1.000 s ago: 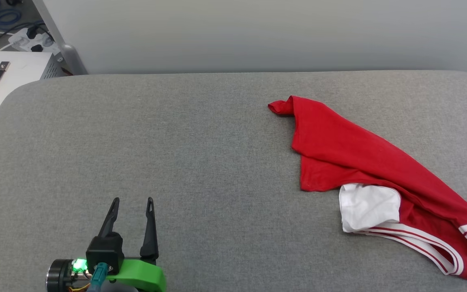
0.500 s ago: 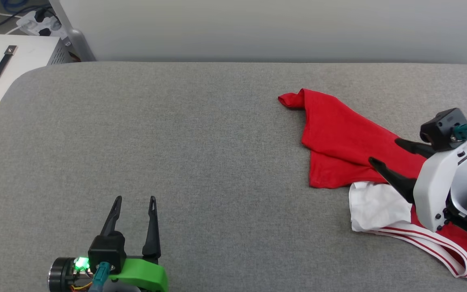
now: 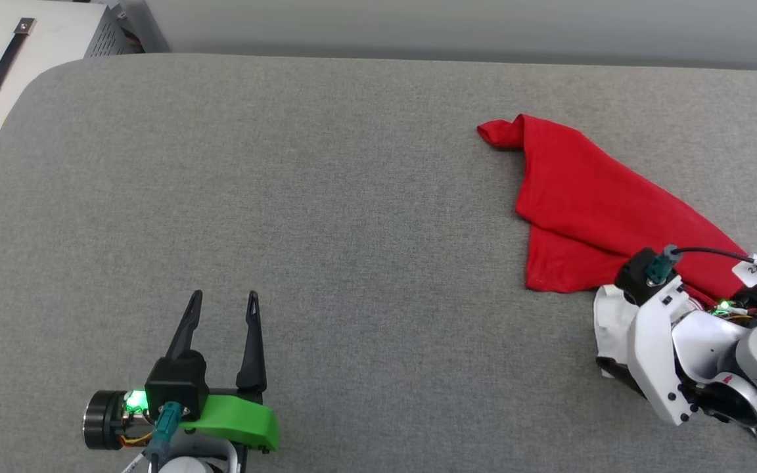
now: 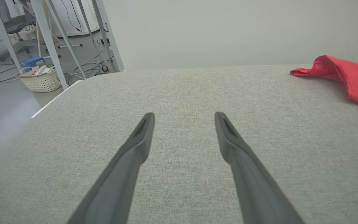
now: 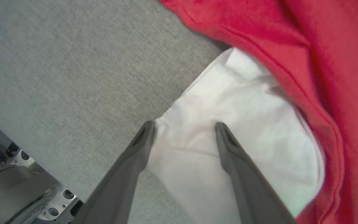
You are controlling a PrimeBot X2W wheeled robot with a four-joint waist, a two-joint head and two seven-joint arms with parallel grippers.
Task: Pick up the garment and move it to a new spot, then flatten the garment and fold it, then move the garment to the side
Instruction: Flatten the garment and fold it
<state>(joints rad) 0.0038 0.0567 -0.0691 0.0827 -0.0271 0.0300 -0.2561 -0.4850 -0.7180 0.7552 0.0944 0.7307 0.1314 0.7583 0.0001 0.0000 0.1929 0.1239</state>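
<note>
The garment, a crumpled red shirt with a white sleeve, lies at the right of the grey table. My right forearm points down over that sleeve and hides much of it in the head view. In the right wrist view my right gripper is open, one fingertip at the sleeve's edge and the other over the white cloth; I cannot tell whether they touch it. My left gripper stands open and empty at the lower left, far from the shirt. The shirt's red corner shows at the upper right of the left wrist view, beyond my left gripper.
A white box with a dark handle stands beyond the table's far left corner. A pale wall runs behind the table. On the floor to the left are metal frame legs and a woven basket.
The head camera has tilted down. My right arm came in from the right edge and swung down over the white sleeve, still open. The left gripper and the shirt have stayed put.
</note>
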